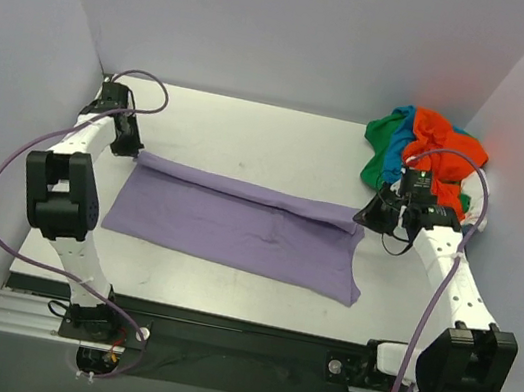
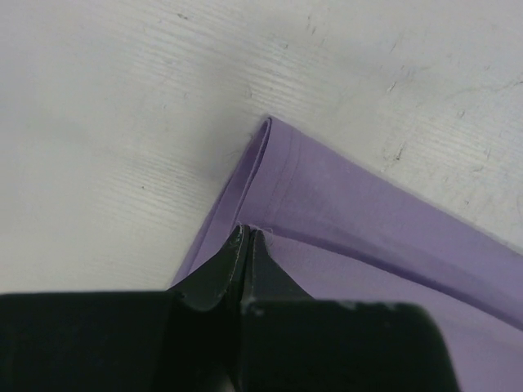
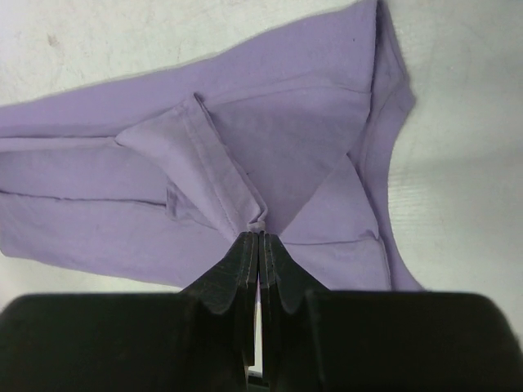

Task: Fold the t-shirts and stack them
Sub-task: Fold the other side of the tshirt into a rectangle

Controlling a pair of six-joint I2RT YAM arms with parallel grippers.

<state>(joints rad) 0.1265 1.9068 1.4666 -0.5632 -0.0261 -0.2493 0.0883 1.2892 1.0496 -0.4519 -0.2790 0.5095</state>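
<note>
Lavender t-shirt (image 1: 236,227) spans between left tool (image 1: 136,151) and right tool (image 1: 372,217), both pinching it.

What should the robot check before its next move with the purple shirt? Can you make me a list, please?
1. Left jaws shut on the lavender t-shirt at its far-left corner: ok.
2. Right jaws shut on its far-right edge: ok.
3. Folded edge between the two arms runs fairly straight: ok.
4. Cloth smooth near the right jaws: not ok, it is bunched and creased there.
5. Pile of other shirts lies apart from the lavender t-shirt: ok.
6. How many layers each pair of jaws holds: cannot tell.
</note>
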